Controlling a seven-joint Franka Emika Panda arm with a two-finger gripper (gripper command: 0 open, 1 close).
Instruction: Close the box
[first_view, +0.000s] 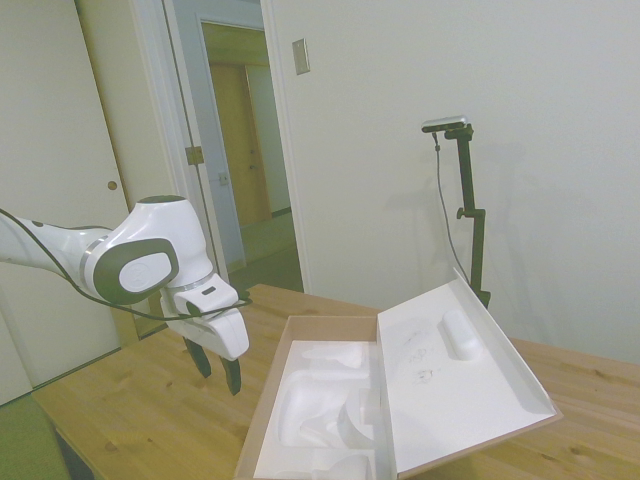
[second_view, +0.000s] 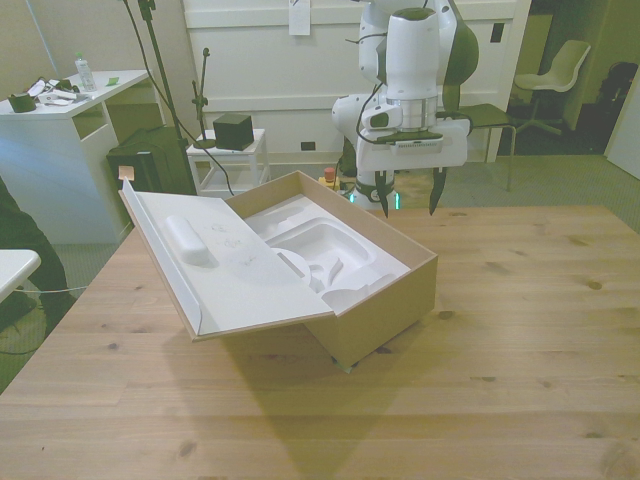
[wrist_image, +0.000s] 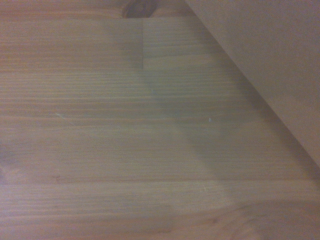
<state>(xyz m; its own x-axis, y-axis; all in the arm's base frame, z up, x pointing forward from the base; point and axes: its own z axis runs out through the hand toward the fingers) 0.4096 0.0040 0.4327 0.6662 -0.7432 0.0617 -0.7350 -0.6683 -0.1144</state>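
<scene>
The arm (first_view: 130, 255) is glossy white with rounded shells; a grey oval cap sits on its last joint, edged by a dark band; a thin black cable loops along it; the gripper (first_view: 218, 365) has a white body and two dark jaws; green light glows beneath in the front view.

Wrist view: wood and cardboard, soft focus.
Pale planked wooden surface (wrist_image: 115, 130) fills most of the frame; a plain brown cardboard box (wrist_image: 265, 60) wall cuts diagonally across one corner, casting faint shadow on the boards beside it.
</scene>
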